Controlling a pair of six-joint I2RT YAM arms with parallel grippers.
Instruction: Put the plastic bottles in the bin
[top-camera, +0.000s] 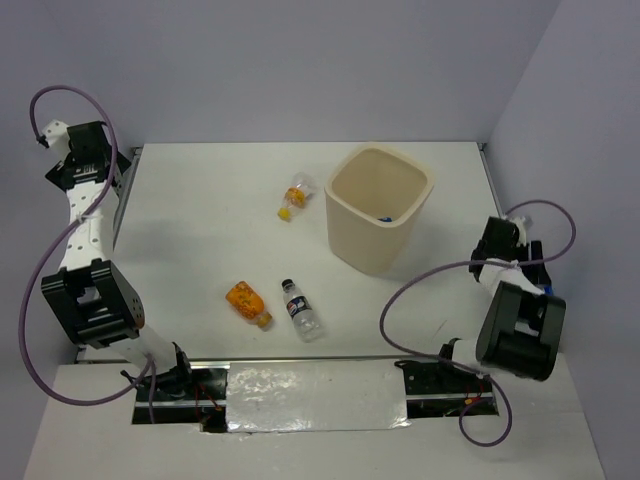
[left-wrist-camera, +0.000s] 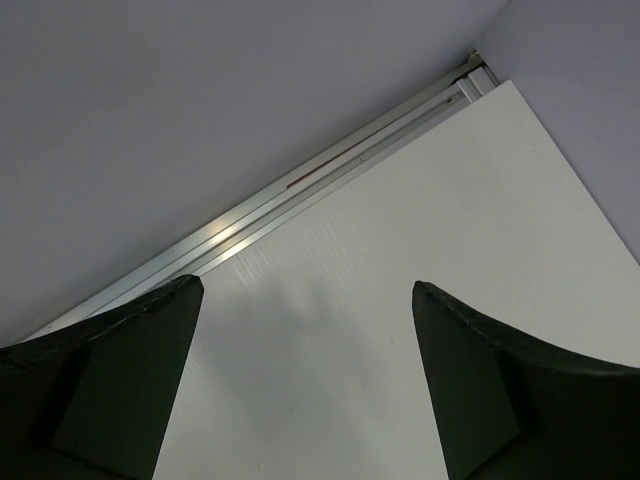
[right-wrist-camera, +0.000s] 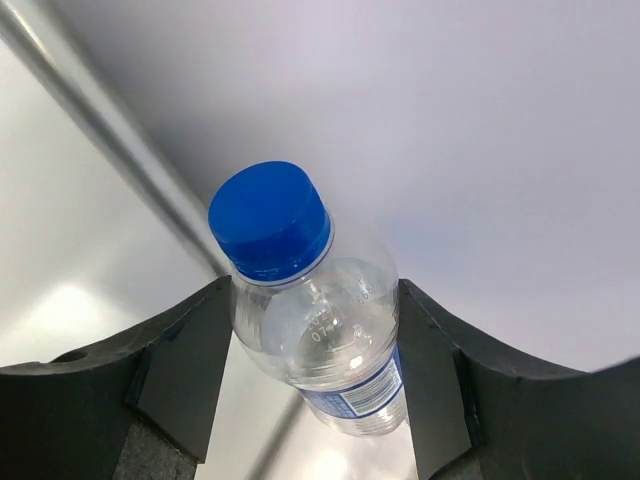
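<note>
Three plastic bottles lie on the white table: an orange-filled one (top-camera: 247, 303), a clear one with dark cap and label (top-camera: 302, 311), and a clear one with yellow-orange cap (top-camera: 295, 196). The cream bin (top-camera: 370, 245) stands upright right of centre. My right gripper (top-camera: 495, 242) is at the table's right edge; in the right wrist view it (right-wrist-camera: 314, 285) is shut on a clear bottle with a blue cap (right-wrist-camera: 270, 218) and blue label. My left gripper (top-camera: 85, 150) is at the far left corner, and the left wrist view shows it (left-wrist-camera: 306, 285) open and empty.
A small blue item (top-camera: 385, 215) shows inside the bin. A metal rail (left-wrist-camera: 330, 165) runs along the table's left edge below the grey wall. Purple cables loop beside both arms. A reflective strip lies between the arm bases at the near edge.
</note>
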